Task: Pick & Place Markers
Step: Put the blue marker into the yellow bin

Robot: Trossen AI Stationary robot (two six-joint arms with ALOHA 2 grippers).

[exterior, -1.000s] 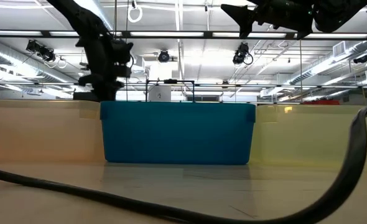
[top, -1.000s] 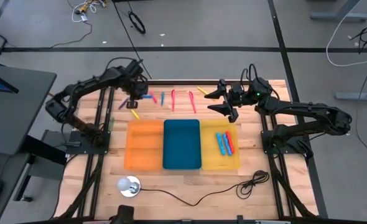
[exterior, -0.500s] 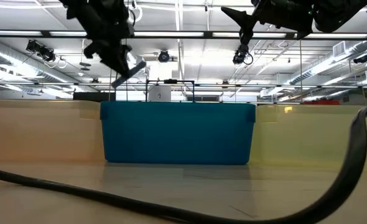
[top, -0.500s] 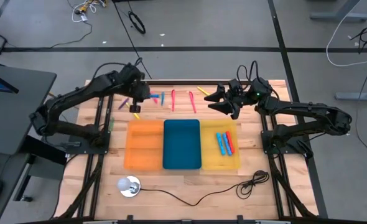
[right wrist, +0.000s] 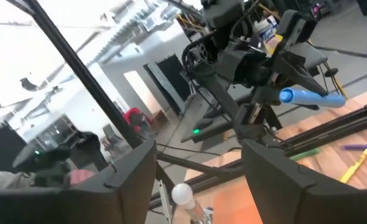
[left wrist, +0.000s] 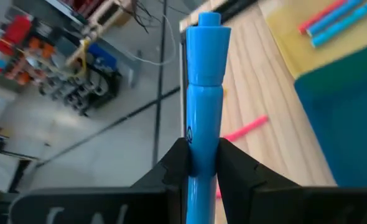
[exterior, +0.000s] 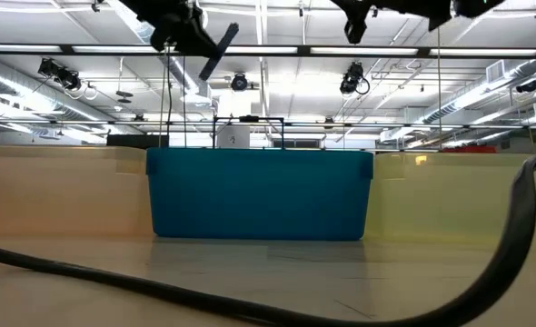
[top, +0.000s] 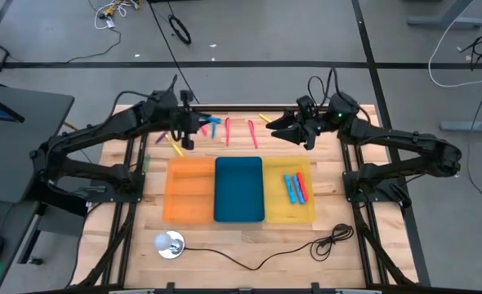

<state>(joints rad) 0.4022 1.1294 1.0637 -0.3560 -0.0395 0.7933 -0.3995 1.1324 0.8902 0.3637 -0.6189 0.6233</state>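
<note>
Lifted since a second ago, the left gripper (top: pixel 194 131) now hangs above the table's far edge, over the loose markers (top: pixel 239 131). From the high view the right gripper (top: pixel 283 128) hovers nearby, jaws spread and empty. Only the left wrist view shows the blue marker (left wrist: pixel 203 81) clamped between its fingers (left wrist: pixel 233 171).

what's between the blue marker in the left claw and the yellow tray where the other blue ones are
Nothing visible blocks it. The left claw holds the blue marker in the air above the table's far side. The yellow tray lies open-topped beyond the blue tray. The right claw hovers near the yellow tray's far edge, the nearest possible obstacle.
</note>
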